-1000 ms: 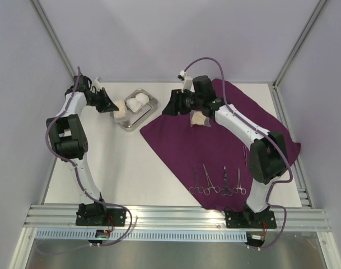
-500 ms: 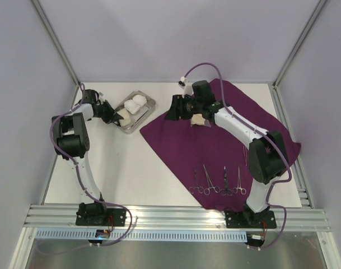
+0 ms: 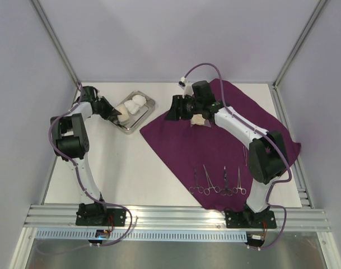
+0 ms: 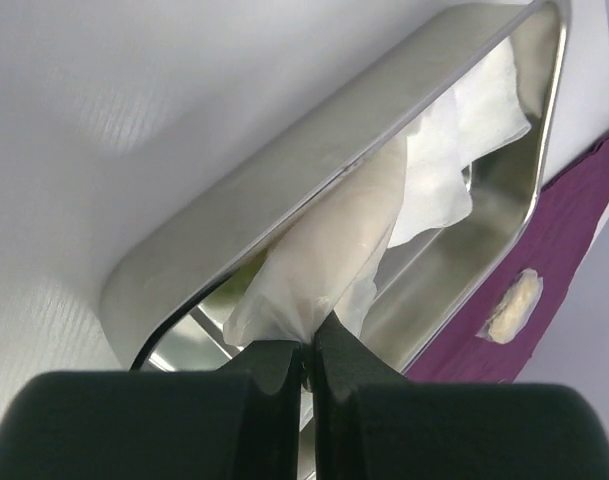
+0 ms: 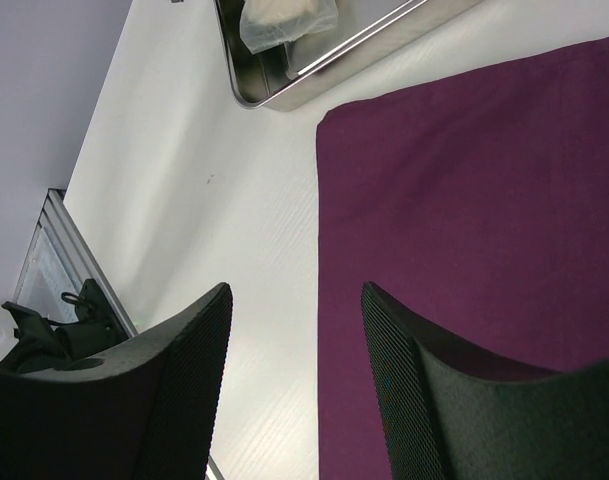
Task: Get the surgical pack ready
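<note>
The dark purple cloth (image 3: 226, 140) lies spread flat on the right of the table. The steel tray (image 3: 139, 120) sits off its left corner and holds white gauze pads (image 3: 135, 103). My left gripper (image 3: 114, 114) is shut on one gauze pad (image 4: 334, 250) at the tray's near-left rim (image 4: 284, 190). Another gauze pad (image 3: 199, 119) lies on the cloth under my right arm. Several steel clamps (image 3: 218, 182) lie in a row on the cloth's near part. My right gripper (image 3: 170, 109) is open and empty above the cloth's left edge (image 5: 484, 200).
Purple walls and metal frame posts enclose the table. The aluminium rail with both arm bases runs along the near edge. In the right wrist view the tray (image 5: 314, 85) is at the top, with bare white table between it and the cloth.
My left arm has lowered a little, and its gripper, holding the gauze pad, now sits at the tray's left rim. My right gripper shifted slightly.
</note>
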Tool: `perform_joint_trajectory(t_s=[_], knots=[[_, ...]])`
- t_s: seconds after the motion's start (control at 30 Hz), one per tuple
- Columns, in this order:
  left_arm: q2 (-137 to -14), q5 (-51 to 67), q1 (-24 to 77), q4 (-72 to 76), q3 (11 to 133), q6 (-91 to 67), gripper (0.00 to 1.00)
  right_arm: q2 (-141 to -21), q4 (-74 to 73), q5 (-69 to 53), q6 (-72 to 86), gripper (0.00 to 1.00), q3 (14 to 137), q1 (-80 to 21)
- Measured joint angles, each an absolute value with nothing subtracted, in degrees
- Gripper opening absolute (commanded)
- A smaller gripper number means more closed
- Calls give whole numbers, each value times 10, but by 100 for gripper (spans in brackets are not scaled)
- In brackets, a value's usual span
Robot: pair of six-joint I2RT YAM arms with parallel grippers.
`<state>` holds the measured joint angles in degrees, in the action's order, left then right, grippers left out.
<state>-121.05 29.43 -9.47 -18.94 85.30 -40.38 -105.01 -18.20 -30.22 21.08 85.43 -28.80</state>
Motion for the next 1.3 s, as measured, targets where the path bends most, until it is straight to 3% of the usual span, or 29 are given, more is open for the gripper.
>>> perform_joint_trajectory(t_s=[0.2, 0.3, 0.33, 0.43, 0.8, 0.87, 0.93, 1.0, 1.03, 1.1, 1.3], knots=[[-1203, 278, -95, -205, 867, -403, 11, -1050, -182, -301, 211, 58, 854, -288], [-1203, 273, -95, -217, 866, -401, 24, -1050, -183, -300, 210, 58, 854, -287], [-1203, 272, -95, -219, 866, -400, 35, -1050, -183, -300, 209, 59, 854, -287], [-1203, 269, -95, -226, 866, -398, 45, -1050, -186, -300, 209, 59, 854, -285], [-1201, 242, -95, -342, 930, -371, 52, -1050, -197, -301, 205, 59, 854, -283], [-1193, 230, -95, -372, 947, -363, 52, -1050, -197, -301, 205, 59, 854, -283], [-1179, 220, -95, -396, 955, -357, 46, -1050, -199, -301, 204, 59, 854, -283], [-1162, 212, -95, -413, 955, -345, 34, -1050, -203, -300, 203, 59, 854, -283], [-1154, 209, -94, -417, 955, -338, 21, -1050, -205, -300, 202, 58, 854, -283], [-1148, 204, -91, -423, 965, -303, 13, -1050, -207, -297, 201, 58, 854, -283], [-1208, 166, -42, -456, 1072, -165, 11, -1050, -211, -281, 201, 57, 854, -276]])
